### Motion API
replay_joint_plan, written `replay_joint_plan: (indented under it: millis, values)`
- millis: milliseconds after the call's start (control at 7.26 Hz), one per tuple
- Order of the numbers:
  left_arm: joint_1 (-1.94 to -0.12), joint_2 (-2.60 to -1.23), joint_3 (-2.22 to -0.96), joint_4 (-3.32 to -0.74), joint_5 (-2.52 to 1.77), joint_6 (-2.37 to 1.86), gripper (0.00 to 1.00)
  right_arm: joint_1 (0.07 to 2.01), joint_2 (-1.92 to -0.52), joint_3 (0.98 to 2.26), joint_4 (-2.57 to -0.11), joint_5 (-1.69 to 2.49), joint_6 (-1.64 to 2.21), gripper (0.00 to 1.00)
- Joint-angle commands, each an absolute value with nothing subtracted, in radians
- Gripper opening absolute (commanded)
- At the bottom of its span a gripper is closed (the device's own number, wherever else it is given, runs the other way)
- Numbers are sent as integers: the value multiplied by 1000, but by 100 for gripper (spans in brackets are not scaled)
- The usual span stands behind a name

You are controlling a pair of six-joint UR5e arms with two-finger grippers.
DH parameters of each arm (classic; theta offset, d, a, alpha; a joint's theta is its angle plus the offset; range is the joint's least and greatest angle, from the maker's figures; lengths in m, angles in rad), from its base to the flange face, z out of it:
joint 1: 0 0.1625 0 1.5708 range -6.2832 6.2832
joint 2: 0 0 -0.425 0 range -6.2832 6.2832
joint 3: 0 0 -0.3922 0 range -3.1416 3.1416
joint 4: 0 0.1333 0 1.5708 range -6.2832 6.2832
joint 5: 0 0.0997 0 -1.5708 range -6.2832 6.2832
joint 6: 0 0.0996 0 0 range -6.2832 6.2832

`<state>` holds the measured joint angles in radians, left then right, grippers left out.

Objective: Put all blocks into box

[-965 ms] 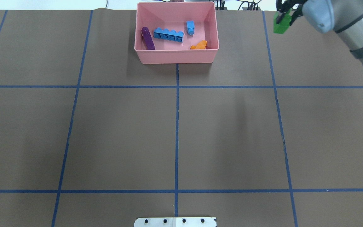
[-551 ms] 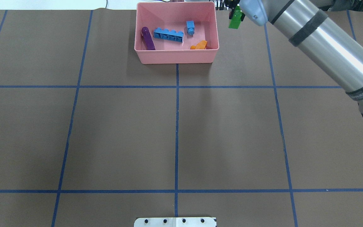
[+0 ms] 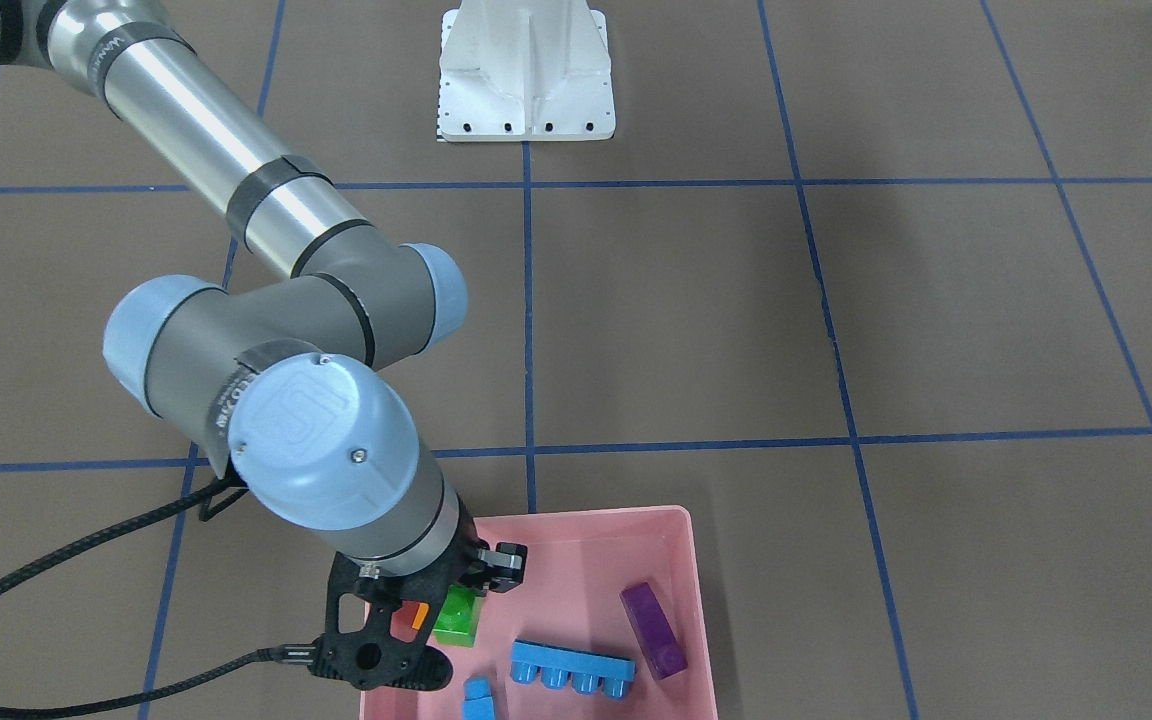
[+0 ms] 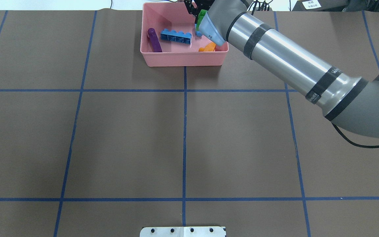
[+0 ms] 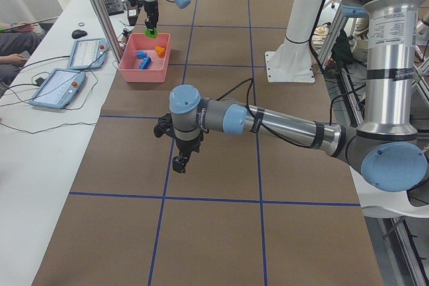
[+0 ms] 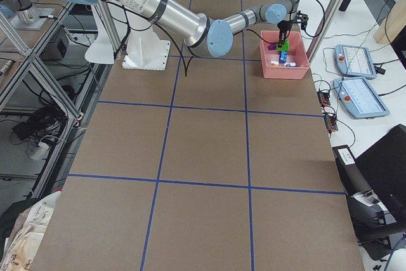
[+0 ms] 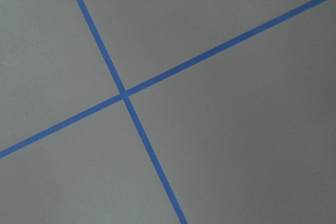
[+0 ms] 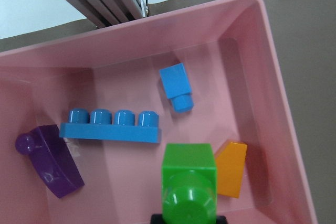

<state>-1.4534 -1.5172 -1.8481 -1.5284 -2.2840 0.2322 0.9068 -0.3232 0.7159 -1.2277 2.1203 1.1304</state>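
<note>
Overall, brown blue-taped tabletop (image 4: 127,138) under the box (image 4: 183,59), white desk (image 5: 27,185) alongside.

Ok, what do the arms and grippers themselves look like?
Both the right arm and left arm are silver tubes with grey joints, pale blue caps and black bands. The right gripper and left gripper are black. A black braided cable runs to the right wrist.
</note>
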Motion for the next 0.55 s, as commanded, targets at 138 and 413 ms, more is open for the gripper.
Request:
replay_joint_plan:
  millis: [138,413]
  values:
    - [-1453,-1519,-1845,-1528,-2286,229,100,815,-284,629,-1081,2016,1262,0]
    - [-1453,-1519,-1835,-1528,-2286,229,100,789,-265,606,-1081,2013,1292,83]
